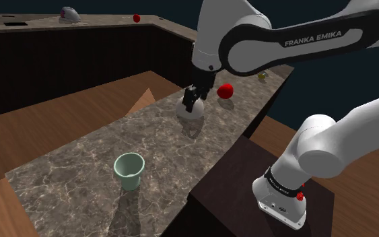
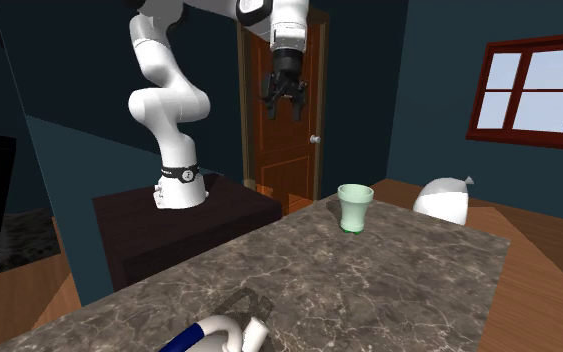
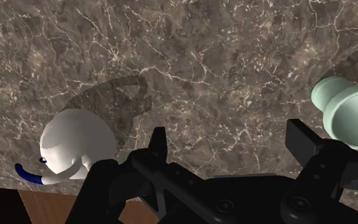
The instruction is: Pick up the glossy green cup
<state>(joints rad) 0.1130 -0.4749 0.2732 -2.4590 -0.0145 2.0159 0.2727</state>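
The big stone counter (image 1: 80, 161) has a white arm (image 1: 302, 40) up over it. A round white lump (image 1: 192, 115) sits on the counter, far from the green cup (image 1: 128, 170). The cup stands on the counter near the edge by the stand. The gripper (image 2: 287, 104) hangs high over the counter. Its fingers are spread apart and hold nothing. The pick-up has not begun, I think: reaching, closing and lifting are all left. The cup stands straight up, mouth to the sky.
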